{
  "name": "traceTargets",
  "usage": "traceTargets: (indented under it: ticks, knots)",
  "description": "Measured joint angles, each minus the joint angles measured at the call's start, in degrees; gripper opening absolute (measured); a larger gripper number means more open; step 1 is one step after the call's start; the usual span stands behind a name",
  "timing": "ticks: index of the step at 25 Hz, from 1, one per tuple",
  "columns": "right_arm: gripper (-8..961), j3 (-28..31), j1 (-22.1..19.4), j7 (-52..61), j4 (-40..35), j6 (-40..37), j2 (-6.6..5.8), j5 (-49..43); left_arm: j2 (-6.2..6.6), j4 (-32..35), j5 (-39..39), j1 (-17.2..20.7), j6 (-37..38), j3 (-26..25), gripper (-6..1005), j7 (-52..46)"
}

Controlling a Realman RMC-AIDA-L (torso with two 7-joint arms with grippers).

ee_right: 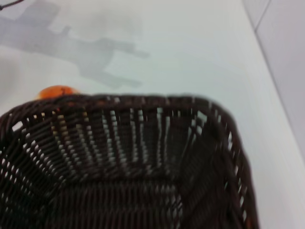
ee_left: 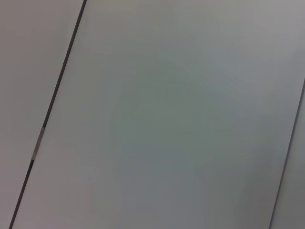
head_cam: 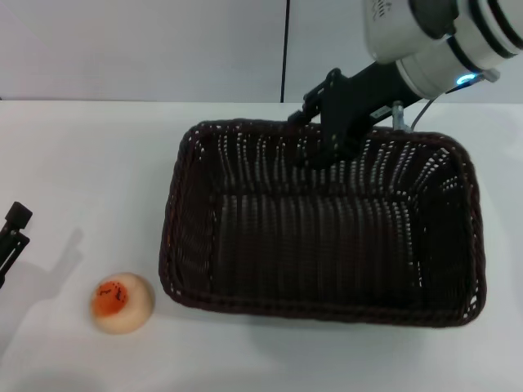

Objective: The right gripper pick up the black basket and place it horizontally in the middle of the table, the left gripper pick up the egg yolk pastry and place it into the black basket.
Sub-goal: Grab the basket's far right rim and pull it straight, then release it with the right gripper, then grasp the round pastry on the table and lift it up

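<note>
The black basket (head_cam: pixel 323 224) lies flat and lengthwise on the white table (head_cam: pixel 90 155), right of the middle. Its inside is empty. My right gripper (head_cam: pixel 320 131) is at the middle of the basket's far rim, reaching down over it. The right wrist view looks into the basket (ee_right: pixel 124 162), and the egg yolk pastry's orange top (ee_right: pixel 56 91) shows just past its rim. The egg yolk pastry (head_cam: pixel 122 302) sits on the table near the front left, just outside the basket's left corner. My left gripper (head_cam: pixel 13 230) is at the far left edge, open and empty, behind and left of the pastry.
A grey wall with a dark vertical seam (head_cam: pixel 285 49) stands behind the table. The left wrist view shows only a plain grey surface with dark seams (ee_left: pixel 57 90). Bare tabletop lies between the left gripper and the basket.
</note>
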Motion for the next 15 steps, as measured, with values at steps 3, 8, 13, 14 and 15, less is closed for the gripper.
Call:
traceTargets:
  ticks: [3,8,13,14,15]
  knots:
    - [550,-0.22,-1.93,-0.19,-2.76,-0.26,0.00,2.49,0.07,0.06,0.00,0.00,-0.10,0.05,786,-0.06]
    - [653,-0.24,-5.20,0.86,-8.19,-0.62,0.00,3.79,0.08,0.33,-0.02,0.01,-0.08,0.90,784,-0.08]
    - [746,0.67,-16.59,1.84,-20.00,-0.02,-0.28,16.67,0.28,4.89,0.03,-0.05,0.84,8.77,782,-1.31]
    - [756,0.96,-19.07,1.82,-21.97,0.23,-0.34,20.00,0.34,6.42,0.00,-0.08,1.14,10.84,782,-2.28]
    - [766,1.43,-22.71,1.61,-24.60,0.57,-0.38,25.07,0.35,8.24,0.01,-0.16,1.41,13.31,781,-3.69]
